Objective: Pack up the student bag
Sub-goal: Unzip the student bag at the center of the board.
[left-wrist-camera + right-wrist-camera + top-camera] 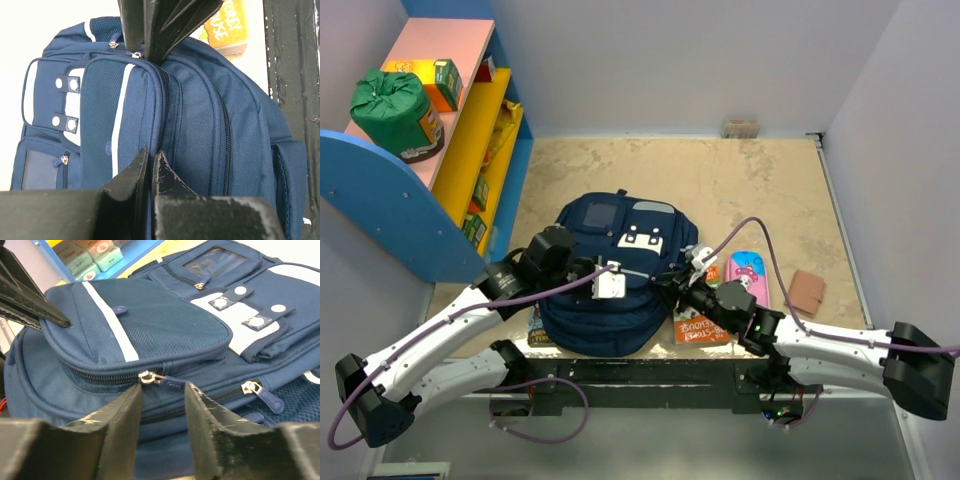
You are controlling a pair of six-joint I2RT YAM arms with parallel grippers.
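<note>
Top external view: the bag lies flat on the table, front up, directly beneath both arms' tips, which meet over its right half. The left gripper reaches in from the left. In its wrist view its fingers are pressed together, with the tips against the edge of the bag's pocket. Whether any fabric is nipped between them I cannot tell. The right gripper faces it from the opposite side, jaws partly spread and holding nothing. A zip pull sits just ahead of its tips, close to its left finger, on the zip line under the pocket. Behind the right gripper, under its forearm, a book pokes out from the bag's edge. A pink pencil case lies just to that gripper's right, beside its wrist. Farther right, well apart from the bag, lies a brown wallet.
</note>
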